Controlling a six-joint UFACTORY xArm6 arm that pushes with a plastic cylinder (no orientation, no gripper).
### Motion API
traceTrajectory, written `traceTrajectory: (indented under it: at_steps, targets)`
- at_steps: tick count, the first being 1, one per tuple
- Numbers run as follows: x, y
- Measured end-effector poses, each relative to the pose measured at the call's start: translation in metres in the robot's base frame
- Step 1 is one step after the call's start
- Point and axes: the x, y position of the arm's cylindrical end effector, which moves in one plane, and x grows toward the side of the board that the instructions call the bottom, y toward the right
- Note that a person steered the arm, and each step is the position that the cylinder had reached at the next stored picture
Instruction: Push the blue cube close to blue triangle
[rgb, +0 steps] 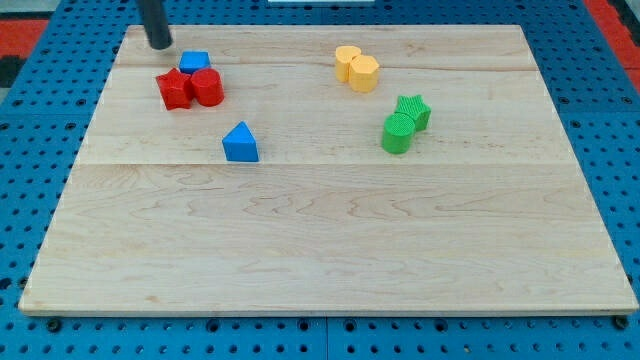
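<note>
The blue cube (194, 62) sits near the view's top left, just behind two red blocks. The blue triangle (240, 143) lies lower and a little to the right, apart from the cube. My tip (160, 45) rests on the board just to the upper left of the blue cube, with a small gap between them.
A red star-like block (173, 89) and a red cylinder (208, 87) touch each other right below the blue cube. Two yellow blocks (356, 68) sit at the top centre. A green star (413, 110) and a green cylinder (397, 132) lie to the right. The wooden board (330, 250) ends on a blue pegboard.
</note>
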Motion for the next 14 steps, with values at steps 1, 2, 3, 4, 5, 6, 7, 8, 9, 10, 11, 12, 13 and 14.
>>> traceTrajectory:
  at_steps: [1,2,3,4,5,6,7,8,9,10,11,12,13,14]
  targets:
    - [0.037,0.0]
    - [0.058,0.053]
    - [0.049,0.104]
    - [0.026,0.108]
    - [0.017,0.124]
    - [0.064,0.15]
    - [0.123,0.167]
    - [0.109,0.174]
    - [0.07,0.189]
    - [0.088,0.216]
    - [0.115,0.235]
    - [0.119,0.217]
    - [0.131,0.19]
    - [0.15,0.172]
